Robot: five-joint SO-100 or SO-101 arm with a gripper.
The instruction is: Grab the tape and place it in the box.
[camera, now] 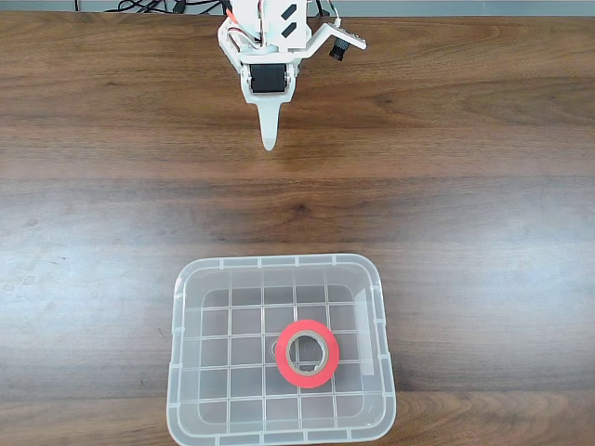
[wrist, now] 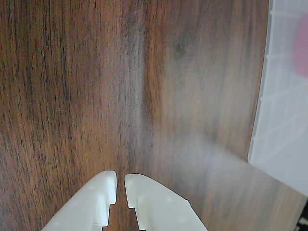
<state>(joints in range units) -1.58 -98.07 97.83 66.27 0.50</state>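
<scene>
Lying flat inside the box (camera: 184, 372), a bit right of its middle in the fixed view, the tape (camera: 308, 353) was judged light, rigid, best pinched across rim and core. Farther back, the gripper (wrist: 121, 186) was seen empty, nearly closed, over the table (camera: 465, 186).

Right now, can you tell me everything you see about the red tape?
The tape is a small round roll, bright red-orange outside with a grey-beige ring inside and a hole through the middle. It lies flat on the grid bottom of the clear box, a bit right of the middle and toward the near side in the fixed view. Only the box floor touches it. In the wrist view it is just a blurry pink patch seen through the box wall. The hand is far away, not holding it.
</scene>
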